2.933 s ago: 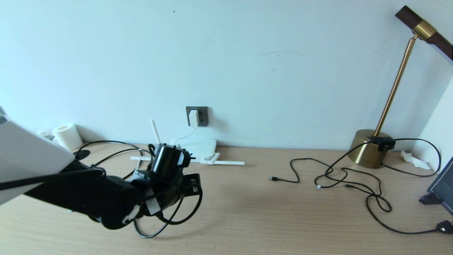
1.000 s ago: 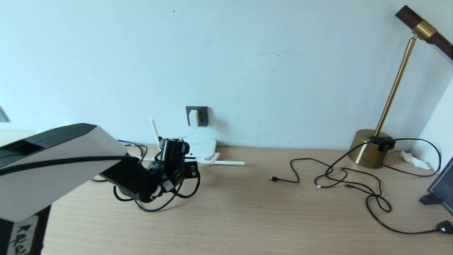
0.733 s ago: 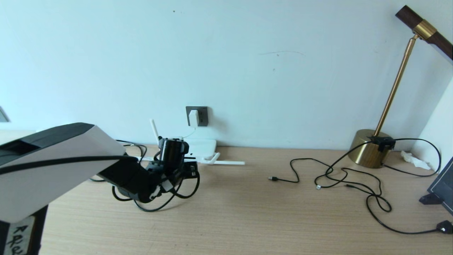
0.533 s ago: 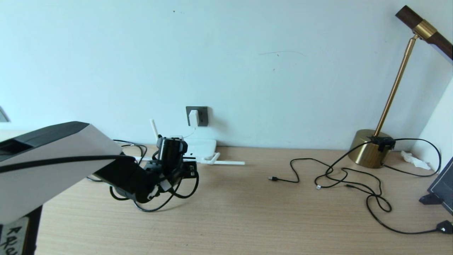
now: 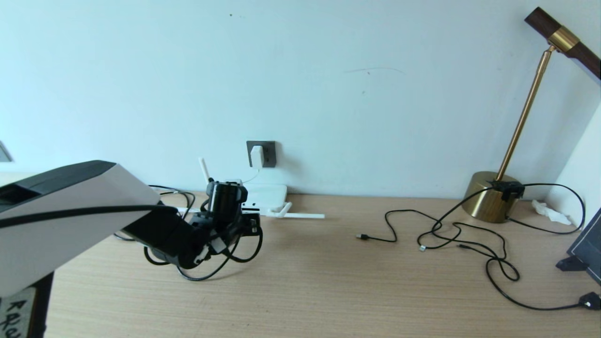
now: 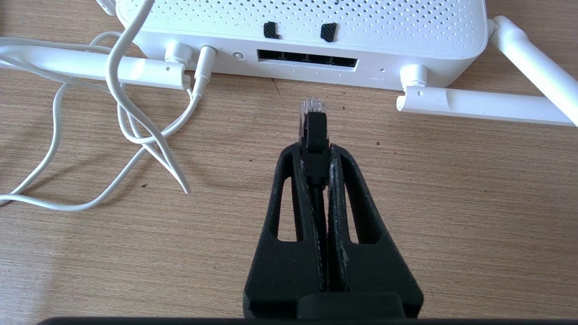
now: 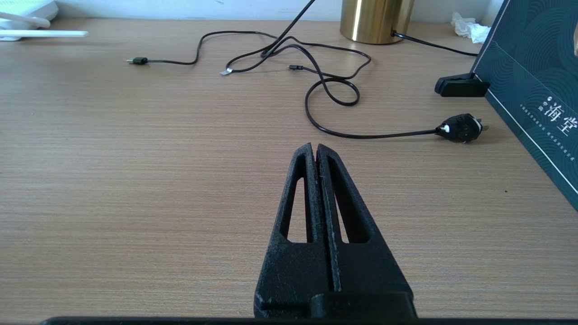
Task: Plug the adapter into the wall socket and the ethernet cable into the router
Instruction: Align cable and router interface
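The white adapter (image 5: pixel 257 156) sits plugged into the dark-grey wall socket (image 5: pixel 268 154), its thin white cord (image 6: pixel 135 117) running down to the router. The flat white router (image 6: pixel 302 31) lies on the desk below the socket, its row of dark ports (image 6: pixel 307 59) facing me. My left gripper (image 6: pixel 314 149) is shut on the ethernet cable (image 6: pixel 314 135); the clear-tipped plug points at the ports, a short gap away. In the head view the left gripper (image 5: pixel 251 224) hovers just in front of the router (image 5: pixel 267 195). My right gripper (image 7: pixel 314 148) is shut and empty, low over bare desk.
Thin black USB cables (image 5: pixel 450 239) sprawl over the right of the desk beside a brass lamp base (image 5: pixel 488 202). A dark box (image 7: pixel 533 90) and a black plug (image 7: pixel 460 128) lie at the far right. White antennas (image 6: pixel 478 104) stretch along the desk on both sides of the ports.
My left arm has carried the ethernet plug away from me toward the router, then crept slightly further back and left over the last second. The right side is unchanged.
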`<state>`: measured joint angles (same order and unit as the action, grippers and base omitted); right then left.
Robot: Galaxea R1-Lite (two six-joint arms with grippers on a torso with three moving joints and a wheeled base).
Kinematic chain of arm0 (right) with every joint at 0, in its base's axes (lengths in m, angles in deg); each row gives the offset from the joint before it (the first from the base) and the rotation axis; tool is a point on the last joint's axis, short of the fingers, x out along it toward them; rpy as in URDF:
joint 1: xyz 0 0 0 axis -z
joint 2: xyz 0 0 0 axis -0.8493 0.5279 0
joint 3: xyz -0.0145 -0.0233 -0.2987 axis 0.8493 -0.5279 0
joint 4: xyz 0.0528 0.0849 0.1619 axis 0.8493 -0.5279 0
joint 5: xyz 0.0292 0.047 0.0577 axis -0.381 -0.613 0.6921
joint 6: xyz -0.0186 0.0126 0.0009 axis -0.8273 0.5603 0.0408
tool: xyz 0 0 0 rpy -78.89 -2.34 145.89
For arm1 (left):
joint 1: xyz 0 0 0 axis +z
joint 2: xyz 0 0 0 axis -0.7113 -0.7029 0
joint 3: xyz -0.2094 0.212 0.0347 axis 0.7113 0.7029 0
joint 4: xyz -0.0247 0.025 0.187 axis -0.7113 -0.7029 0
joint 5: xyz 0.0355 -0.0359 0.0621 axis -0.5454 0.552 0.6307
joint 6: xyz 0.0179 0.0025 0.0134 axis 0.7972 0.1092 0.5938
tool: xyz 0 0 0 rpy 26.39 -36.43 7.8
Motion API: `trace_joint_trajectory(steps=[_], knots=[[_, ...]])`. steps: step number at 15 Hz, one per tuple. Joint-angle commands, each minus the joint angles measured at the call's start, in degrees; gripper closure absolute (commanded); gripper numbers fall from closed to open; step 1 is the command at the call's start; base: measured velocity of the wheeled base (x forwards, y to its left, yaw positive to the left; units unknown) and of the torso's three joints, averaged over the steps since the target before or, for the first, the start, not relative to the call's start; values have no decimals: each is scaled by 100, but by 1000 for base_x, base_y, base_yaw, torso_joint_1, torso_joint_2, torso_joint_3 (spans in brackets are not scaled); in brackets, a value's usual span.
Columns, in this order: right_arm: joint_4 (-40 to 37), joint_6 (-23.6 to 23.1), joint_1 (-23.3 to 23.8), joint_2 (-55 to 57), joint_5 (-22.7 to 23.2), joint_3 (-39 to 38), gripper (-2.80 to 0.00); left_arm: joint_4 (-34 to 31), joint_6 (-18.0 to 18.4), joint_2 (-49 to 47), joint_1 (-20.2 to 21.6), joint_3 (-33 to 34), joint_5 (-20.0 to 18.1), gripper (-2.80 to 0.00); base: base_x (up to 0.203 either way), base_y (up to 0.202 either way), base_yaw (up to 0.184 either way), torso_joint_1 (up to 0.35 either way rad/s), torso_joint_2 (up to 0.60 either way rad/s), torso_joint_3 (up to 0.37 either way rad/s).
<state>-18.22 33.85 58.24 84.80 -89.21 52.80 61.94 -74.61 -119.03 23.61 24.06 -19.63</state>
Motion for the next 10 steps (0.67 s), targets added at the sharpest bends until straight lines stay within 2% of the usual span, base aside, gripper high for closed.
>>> trace_joint_trajectory(steps=[1, 10], knots=[[-6, 2, -2, 4, -1, -1, 0, 21, -9, -20, 3, -1, 12, 0, 0, 0, 0, 0, 0, 0], [1, 2, -2, 4, -1, -1, 0, 65, -115, -169, 3, -124, -146, 0, 0, 0, 0, 0, 0, 0]])
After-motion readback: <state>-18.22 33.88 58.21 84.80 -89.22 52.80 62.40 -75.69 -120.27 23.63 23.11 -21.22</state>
